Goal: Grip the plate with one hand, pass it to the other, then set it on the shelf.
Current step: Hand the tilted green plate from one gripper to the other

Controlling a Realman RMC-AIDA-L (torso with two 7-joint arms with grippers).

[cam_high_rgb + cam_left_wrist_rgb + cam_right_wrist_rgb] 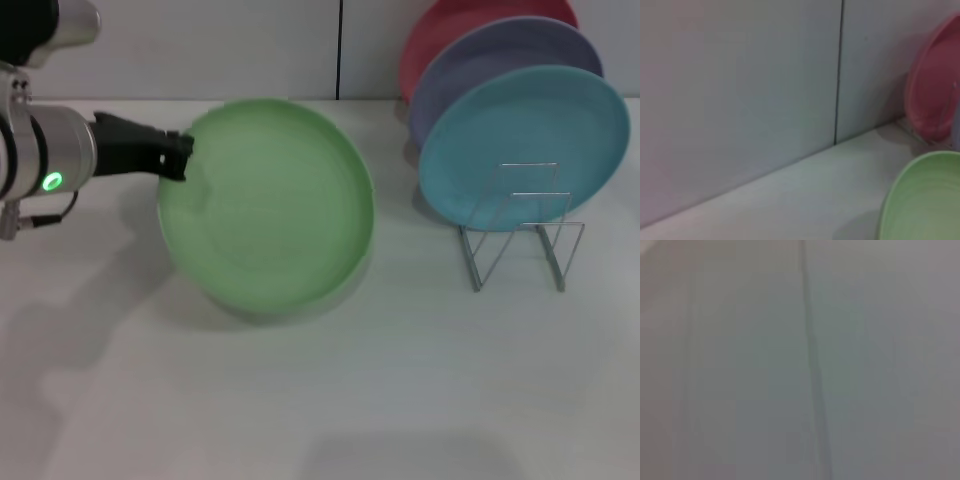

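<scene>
The light green plate (pixel 268 205) is held tilted above the white table, left of centre in the head view. My left gripper (pixel 180 157) is shut on the plate's left rim, its silver wrist with a green ring light coming in from the left. The plate's edge also shows in the left wrist view (pixel 922 200). The silver wire shelf (pixel 520 235) stands on the table at the right, with its front loops bare. My right gripper is not in view; the right wrist view shows only a blank grey wall.
A light blue plate (pixel 525 145) stands in the shelf, with a lavender plate (pixel 480 60) and a red plate (pixel 440 25) behind it. The red plate also shows in the left wrist view (pixel 932 95). A white wall runs behind the table.
</scene>
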